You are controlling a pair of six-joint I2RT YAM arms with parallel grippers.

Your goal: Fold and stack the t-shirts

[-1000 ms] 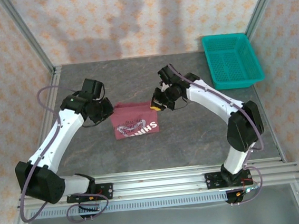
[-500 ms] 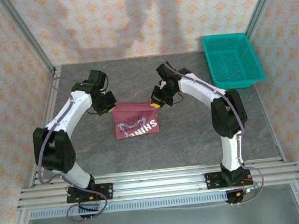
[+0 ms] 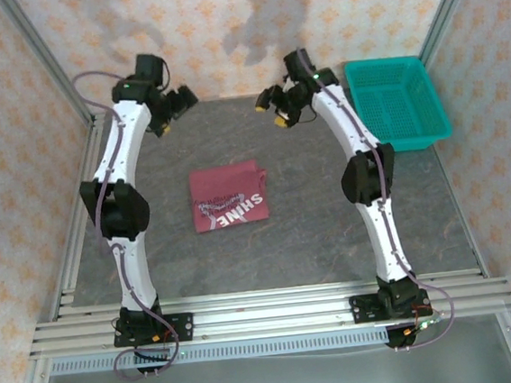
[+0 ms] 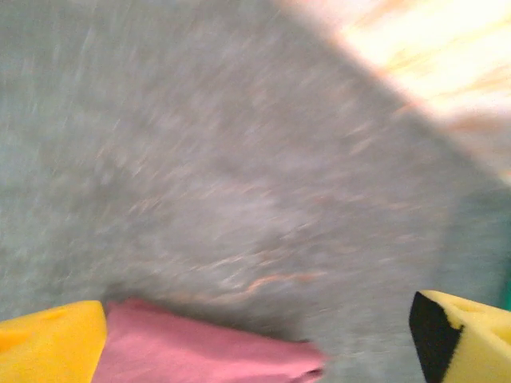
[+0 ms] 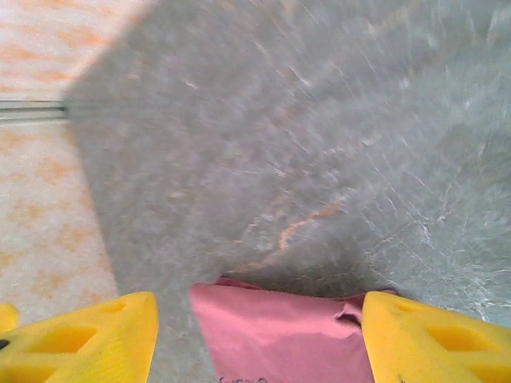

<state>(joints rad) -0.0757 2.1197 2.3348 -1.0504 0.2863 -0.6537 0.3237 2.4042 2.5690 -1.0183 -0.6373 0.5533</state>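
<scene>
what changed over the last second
Both arms swung away from the shirt's far corners to the far edge of the table. The left gripper and right gripper are now open and hold nothing. The shirt lies folded about where it was; the basket has not moved.

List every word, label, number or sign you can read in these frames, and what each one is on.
"SHINE": white print on the folded maroon t-shirt, upside down in the top view.
Smaller white print just above that word on the shirt: too small to read.
Faint marks at the shirt's lower edge in the right wrist view: too blurred to read.
Nothing else legible.
</scene>
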